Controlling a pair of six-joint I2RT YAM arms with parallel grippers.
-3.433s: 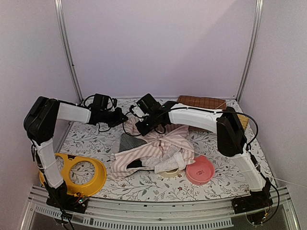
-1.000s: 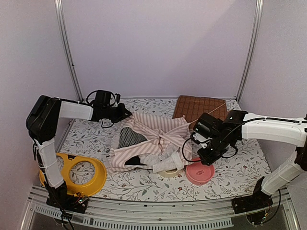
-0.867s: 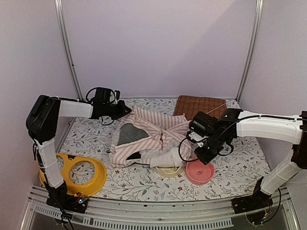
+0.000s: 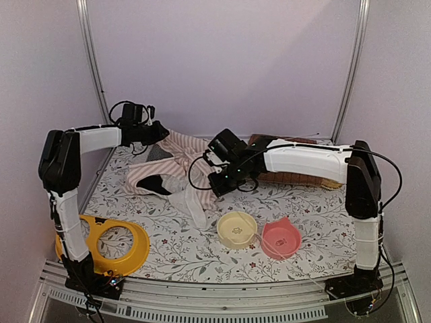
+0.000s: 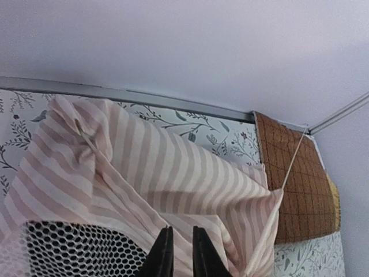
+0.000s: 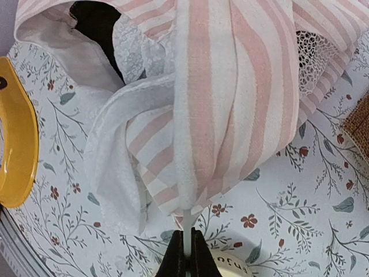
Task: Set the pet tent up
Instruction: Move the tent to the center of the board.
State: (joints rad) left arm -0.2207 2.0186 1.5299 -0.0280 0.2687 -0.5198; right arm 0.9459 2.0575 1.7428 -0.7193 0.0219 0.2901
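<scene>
Pet tent collapsed, far left of table.
We see crumpled pink-white stripes, mesh showing; right gripper pinches its thin pole, left gripper jaws narrow at fabric, grip unclear.

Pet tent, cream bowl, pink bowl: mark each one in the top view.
pet tent point(image 4: 183, 149), top external view, striped fabric panel.
cream bowl point(image 4: 237, 229), top external view, inside bottom.
pink bowl point(image 4: 280, 237), top external view, inside bottom.
</scene>
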